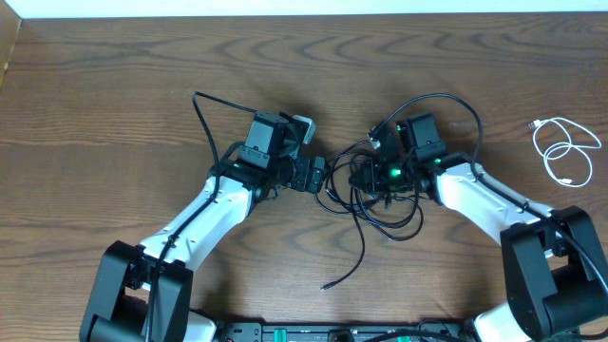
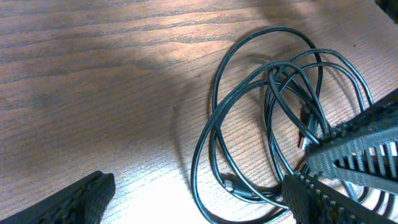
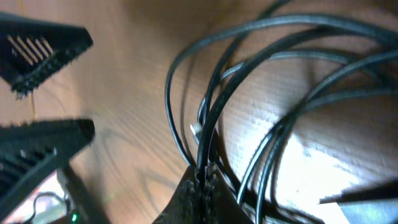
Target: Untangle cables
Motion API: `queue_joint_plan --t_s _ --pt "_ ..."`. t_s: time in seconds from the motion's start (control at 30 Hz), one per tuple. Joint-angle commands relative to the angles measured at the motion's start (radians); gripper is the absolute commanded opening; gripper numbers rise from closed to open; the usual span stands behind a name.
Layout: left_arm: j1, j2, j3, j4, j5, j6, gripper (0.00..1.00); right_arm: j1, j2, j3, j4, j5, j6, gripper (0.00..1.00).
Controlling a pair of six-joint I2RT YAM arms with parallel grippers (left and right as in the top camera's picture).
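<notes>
A tangle of black cables (image 1: 385, 195) lies at the table's middle, with one tail running down to a plug end (image 1: 326, 285). In the left wrist view the black loops (image 2: 273, 106) lie on the wood. My left gripper (image 1: 318, 177) is open at the tangle's left edge; a loop lies between its wide-apart fingers (image 2: 196, 205), untouched. My right gripper (image 1: 367, 174) is shut on a black cable strand, pinched at the fingertips (image 3: 204, 177), with other strands (image 3: 292, 81) fanning out. A white cable (image 1: 567, 152) lies coiled apart at the far right.
A thin black cord (image 1: 203, 119) arcs up beside the left arm. The two grippers face each other a few centimetres apart. The left gripper's open fingers (image 3: 43, 93) show in the right wrist view. The table's far edge (image 1: 304, 13) runs along the top.
</notes>
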Motion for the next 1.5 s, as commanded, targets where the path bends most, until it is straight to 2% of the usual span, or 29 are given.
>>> queue_joint_plan --t_s 0.0,0.17,0.27,0.4,0.53,0.8,1.0,1.1,1.3,1.47 --pt "-0.002 -0.009 -0.005 -0.003 0.008 0.014 0.91 -0.046 -0.01 0.0 -0.022 -0.105 -0.098 0.01" --pt "-0.002 -0.009 -0.005 -0.002 0.009 0.014 0.91 -0.147 -0.01 0.0 -0.025 -0.317 -0.182 0.01" --pt "-0.002 -0.009 -0.005 -0.002 0.021 0.014 0.91 -0.172 -0.01 -0.005 -0.024 -0.376 -0.212 0.01" --pt "-0.003 -0.009 -0.005 -0.003 0.039 0.014 0.9 -0.162 -0.01 -0.017 -0.024 -0.4 -0.255 0.01" --pt "-0.004 -0.006 -0.005 -0.002 0.039 0.014 0.91 -0.151 -0.01 -0.021 -0.02 -0.522 -0.347 0.01" --pt "-0.004 -0.006 -0.005 -0.002 0.039 0.014 0.91 -0.136 -0.01 -0.021 -0.003 -0.568 -0.345 0.01" --pt "-0.004 -0.006 -0.005 0.002 0.039 0.014 0.91 -0.075 -0.01 -0.021 0.094 -0.666 -0.344 0.02" --pt "-0.004 -0.006 -0.005 0.002 0.04 0.014 0.91 -0.061 -0.01 -0.021 0.184 -0.665 -0.278 0.02" --pt "-0.004 -0.006 -0.005 0.002 0.039 0.014 0.9 -0.058 -0.01 -0.021 0.404 -0.644 -0.038 0.03" --pt "-0.004 -0.006 -0.005 0.003 0.039 0.014 0.91 -0.01 -0.01 -0.021 0.383 -0.59 0.009 0.01"
